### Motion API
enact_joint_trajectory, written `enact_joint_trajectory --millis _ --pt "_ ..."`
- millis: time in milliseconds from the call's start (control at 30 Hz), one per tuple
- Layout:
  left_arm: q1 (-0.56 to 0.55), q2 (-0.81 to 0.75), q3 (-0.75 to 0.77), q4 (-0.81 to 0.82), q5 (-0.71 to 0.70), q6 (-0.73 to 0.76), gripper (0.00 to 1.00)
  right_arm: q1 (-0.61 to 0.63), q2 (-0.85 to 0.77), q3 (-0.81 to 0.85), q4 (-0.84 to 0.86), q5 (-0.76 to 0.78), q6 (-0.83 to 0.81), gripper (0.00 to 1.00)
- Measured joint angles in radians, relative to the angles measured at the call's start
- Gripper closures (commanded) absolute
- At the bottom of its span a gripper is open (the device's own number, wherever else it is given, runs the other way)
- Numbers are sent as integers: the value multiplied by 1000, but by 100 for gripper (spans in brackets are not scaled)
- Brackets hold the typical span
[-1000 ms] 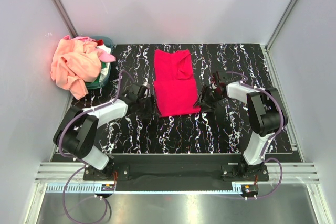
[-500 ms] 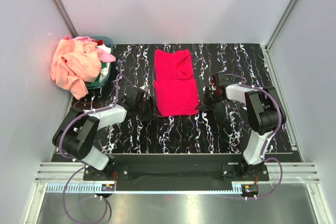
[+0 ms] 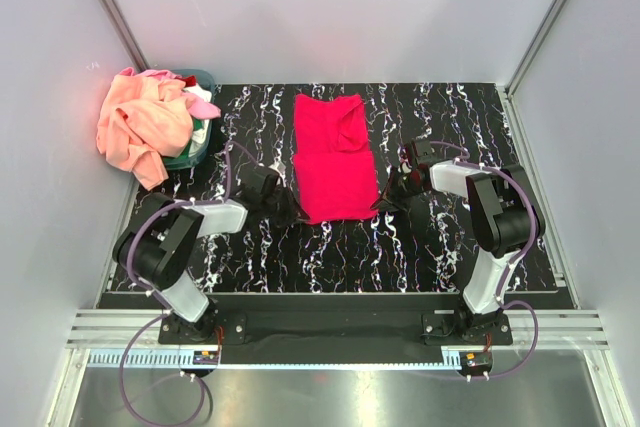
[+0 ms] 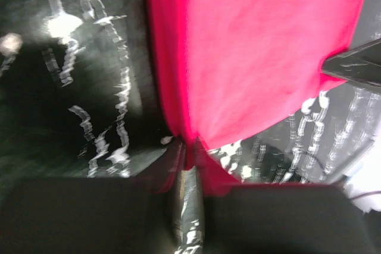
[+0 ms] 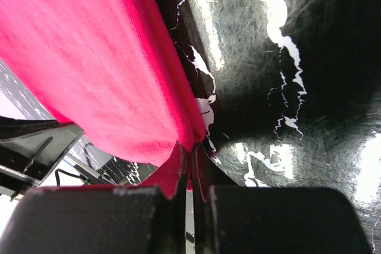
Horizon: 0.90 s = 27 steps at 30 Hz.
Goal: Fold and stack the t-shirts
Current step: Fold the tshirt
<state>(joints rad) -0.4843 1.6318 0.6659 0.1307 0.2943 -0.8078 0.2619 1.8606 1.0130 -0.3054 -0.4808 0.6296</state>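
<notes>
— What can't you make out from above?
— The fingertips. The left gripper [image 3: 293, 211] and right gripper [image 3: 386, 196] melt into the black white-veined marble table [image 3: 330, 257]. The wrist cameras, blurry up close, show each one clamped on a near corner of the folded crimson-red cloth t-shirt [image 3: 335, 162], which lies flat mid-table.
— And farther out?
— Only the overhead shows the small teal basket [image 3: 205, 80] at the far-left corner, half buried under a peach-orange t-shirt [image 3: 140, 127]. The pink and white cloth [image 3: 203, 108] inside is hard to sort.
</notes>
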Motion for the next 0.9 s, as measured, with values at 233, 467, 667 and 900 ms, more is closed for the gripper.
enact_joint_trajectory --millis 233,467,667,900 --pt "-31 -16 9 -27 -15 -3 100 0 -23 -24 2 7 0 100" --pt "-178 -269 -22 -184 -77 -39 100 1 -243 -185 -103 47 14 100" --pt "-352 -535 -36 -348 -172 -118 100 22 -563 -274 -272 53 56 100" --pt "-473 -725 -35 -544 -252 -215 100 58 -922 -296 -472 41 128 100"
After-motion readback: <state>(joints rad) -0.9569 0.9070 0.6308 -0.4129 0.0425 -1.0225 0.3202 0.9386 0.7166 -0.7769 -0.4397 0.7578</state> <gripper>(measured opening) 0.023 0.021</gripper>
